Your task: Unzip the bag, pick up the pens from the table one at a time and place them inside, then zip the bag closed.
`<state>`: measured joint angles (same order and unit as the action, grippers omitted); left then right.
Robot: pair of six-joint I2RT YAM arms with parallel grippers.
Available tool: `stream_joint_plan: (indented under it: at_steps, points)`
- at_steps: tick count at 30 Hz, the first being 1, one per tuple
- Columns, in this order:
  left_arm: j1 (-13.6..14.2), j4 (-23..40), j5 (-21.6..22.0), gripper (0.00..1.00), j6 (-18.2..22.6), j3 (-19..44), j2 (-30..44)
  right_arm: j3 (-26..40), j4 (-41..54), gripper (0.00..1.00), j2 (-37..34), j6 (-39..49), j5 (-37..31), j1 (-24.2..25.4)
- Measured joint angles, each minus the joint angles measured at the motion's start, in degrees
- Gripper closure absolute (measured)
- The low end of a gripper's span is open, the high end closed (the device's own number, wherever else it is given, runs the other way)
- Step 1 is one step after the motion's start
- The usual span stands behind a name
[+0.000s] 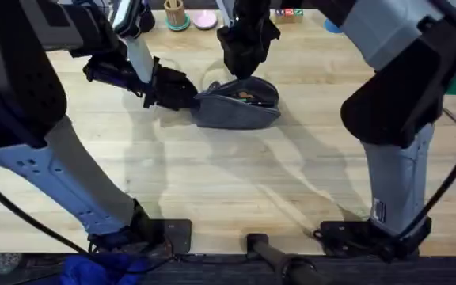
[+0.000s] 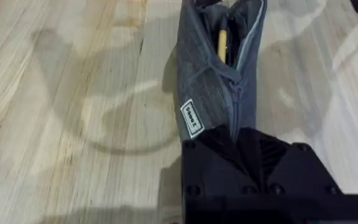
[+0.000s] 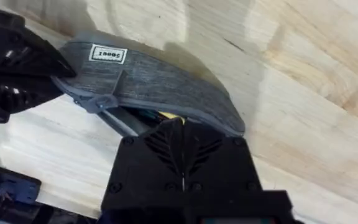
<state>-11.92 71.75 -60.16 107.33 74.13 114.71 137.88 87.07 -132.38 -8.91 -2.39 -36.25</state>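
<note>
Blue-grey fabric marks the bag (image 1: pixel 240 103), which lies on the far middle of the pale wooden counter (image 1: pixel 236 182) with its zipper partly open along the top. Through the gap a yellow pen (image 2: pixel 221 45) is seen lying inside, so at least one of the pens appears to be stowed already; the black one cannot be made out with certainty. A small white label (image 2: pixel 191 118) is stitched near the bag's closed end.

That end is clenched by the left tool (image 1: pixel 182 93), apparently to anchor the pouch so it cannot slide while the zipper is worked. From the far side, the right tool (image 1: pixel 244 67) is lowered onto the open mouth of the bag; in its wrist view its fingers (image 3: pixel 185 158) are pressed together at the zipper line, but what they grasp, if anything, cannot be told. The placement suggests that the bag is not being closed yet. Beyond the bag, a wooden cup (image 1: pixel 174 12) and a pink dish (image 1: pixel 205 20) stand at the counter's far edge.
</note>
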Motion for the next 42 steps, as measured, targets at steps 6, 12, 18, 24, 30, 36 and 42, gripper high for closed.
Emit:
stream_joint_plan:
  at_steps: [6,12,18,24,30,36,42]
  points:
    - [0.0,0.0,0.0,0.959,0.0,0.0,0.0,0.0,0.13,0.969,-0.01,0.0,0.0,0.83]
    - [0.0,0.0,0.0,0.959,0.0,0.0,-0.02,0.0,0.15,0.969,0.0,0.0,-0.02,1.32]
    - [0.0,0.0,0.0,0.959,0.0,0.0,-0.02,0.0,0.15,0.969,-0.01,-0.02,-0.02,1.34]
    - [0.0,0.0,0.0,0.959,0.0,0.0,-0.01,0.09,0.2,0.969,0.0,-0.53,-0.02,1.34]
    - [0.0,0.0,0.0,0.959,0.0,0.0,0.0,4.56,2.19,0.173,0.0,-2.3,-0.02,1.34]
    - [0.0,0.0,0.0,0.959,0.0,0.0,0.0,10.22,5.5,0.005,0.0,-5.76,-0.02,1.34]
    - [0.0,0.0,0.0,0.959,0.0,0.0,0.0,12.36,5.58,0.005,0.0,-10.56,-0.43,1.23]
